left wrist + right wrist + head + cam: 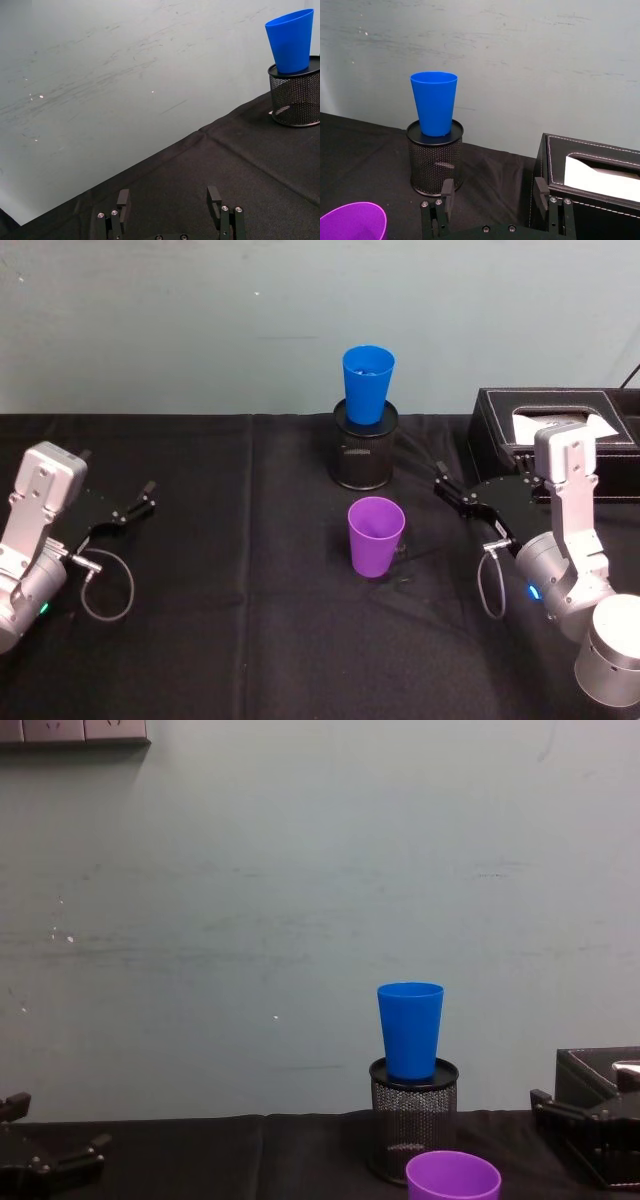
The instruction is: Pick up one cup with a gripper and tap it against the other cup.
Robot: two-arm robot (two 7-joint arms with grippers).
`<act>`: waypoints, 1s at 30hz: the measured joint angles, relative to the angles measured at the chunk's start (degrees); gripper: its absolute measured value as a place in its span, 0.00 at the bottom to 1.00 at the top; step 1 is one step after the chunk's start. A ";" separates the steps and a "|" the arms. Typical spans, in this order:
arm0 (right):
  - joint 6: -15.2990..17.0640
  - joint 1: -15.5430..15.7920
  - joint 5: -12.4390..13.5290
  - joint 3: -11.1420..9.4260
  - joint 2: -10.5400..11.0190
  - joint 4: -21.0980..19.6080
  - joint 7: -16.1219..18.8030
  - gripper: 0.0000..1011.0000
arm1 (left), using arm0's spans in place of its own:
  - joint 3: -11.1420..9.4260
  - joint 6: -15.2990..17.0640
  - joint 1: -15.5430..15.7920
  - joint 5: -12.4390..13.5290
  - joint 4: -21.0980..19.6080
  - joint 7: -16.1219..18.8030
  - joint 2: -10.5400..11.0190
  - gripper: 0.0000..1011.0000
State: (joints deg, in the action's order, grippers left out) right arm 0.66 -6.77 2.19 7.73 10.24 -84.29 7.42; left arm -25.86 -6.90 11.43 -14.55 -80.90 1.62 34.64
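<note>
Inspector: Purple cup [376,536] stands upright mid-counter; blue cup [367,383] sits on the mesh holder [364,453] behind it. Right gripper [455,492], fingers apart, is beside the purple cup; left gripper [128,508], fingers apart, is parked.

Supervisor: Risk?

Inspector: A hard tap could likely topple the perched blue cup.

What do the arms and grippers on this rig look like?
Both arms are silver-grey with rounded joints and boxy upper links. The left gripper and right gripper are black, two-fingered, on flat black plates with small silver screws. A grey cable loops below each wrist. The left arm has a small green light, the right a blue one.
</note>
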 joint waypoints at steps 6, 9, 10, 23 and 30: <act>-0.03 0.12 0.12 -0.01 0.01 -0.18 0.04 0.99 | 0.00 0.00 0.00 0.00 0.00 0.00 0.00 0.99; -0.06 0.19 0.33 -0.04 0.03 -0.29 0.04 0.99 | 0.00 0.00 0.00 0.00 0.00 0.00 0.00 0.99; -0.07 0.20 0.37 -0.04 0.04 -0.31 0.05 0.99 | 0.00 0.00 0.00 0.00 0.00 0.00 0.00 0.99; -0.16 0.32 0.55 -0.07 0.07 -0.50 0.20 0.99 | 0.00 0.00 0.00 0.00 0.00 0.00 0.00 0.99; -0.19 0.36 0.60 -0.07 0.07 -0.54 0.22 0.99 | 0.00 0.00 0.00 0.00 0.00 0.00 0.00 0.99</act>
State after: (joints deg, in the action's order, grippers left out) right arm 0.47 -6.41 2.79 7.66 10.31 -84.83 7.64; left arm -25.86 -6.91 11.43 -14.55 -80.90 1.62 34.65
